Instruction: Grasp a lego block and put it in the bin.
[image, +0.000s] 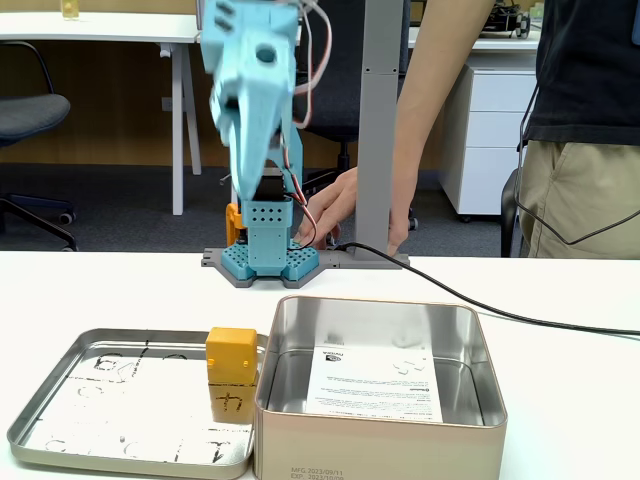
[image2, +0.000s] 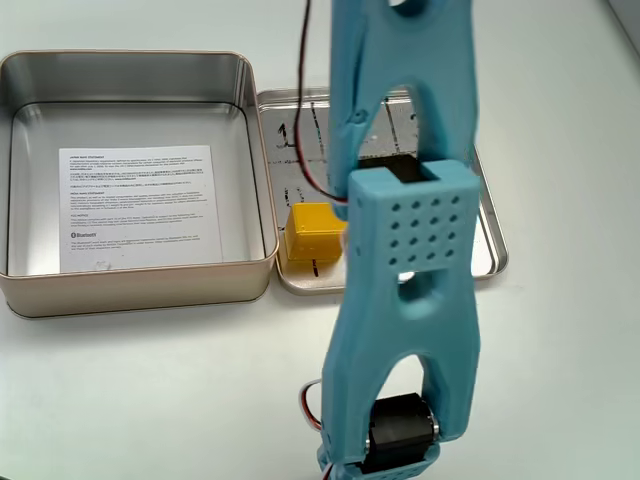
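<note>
Nearest the front camera was the bin (image: 380, 440), a deep square silver tin with a printed paper sheet (image: 374, 383) flat on its floor. Just beside it, touching or nearly so, lay a shallow tray (image: 60, 400) with black markings. The lego block (image: 232, 355) sat on the tray, right against the bin's outer wall, upright, not yet in the bin.

The block looked like hard, smooth plastic: light, stiff, probably a bit slippery. My call: pinch it across two opposite flat faces, the pair that runs clear of the bin wall, since the wall side left little finger room.

Farther back stood the blue arm (image: 255, 100) on its base (image: 270, 262), raised well above the tray. Behind that, a person's hand (image: 335, 205) rested near the grey post.

Gripper: couldn't tell whether the fingers were apart or together; neither view showed the tips clearly.

The front fixed view gave the block's height and the person. The top-down one hid part of the block (image2: 312, 232) under the arm, but showed the block's position on the tray (image2: 485, 250) and the bin's (image2: 130, 290) whole floor.
</note>
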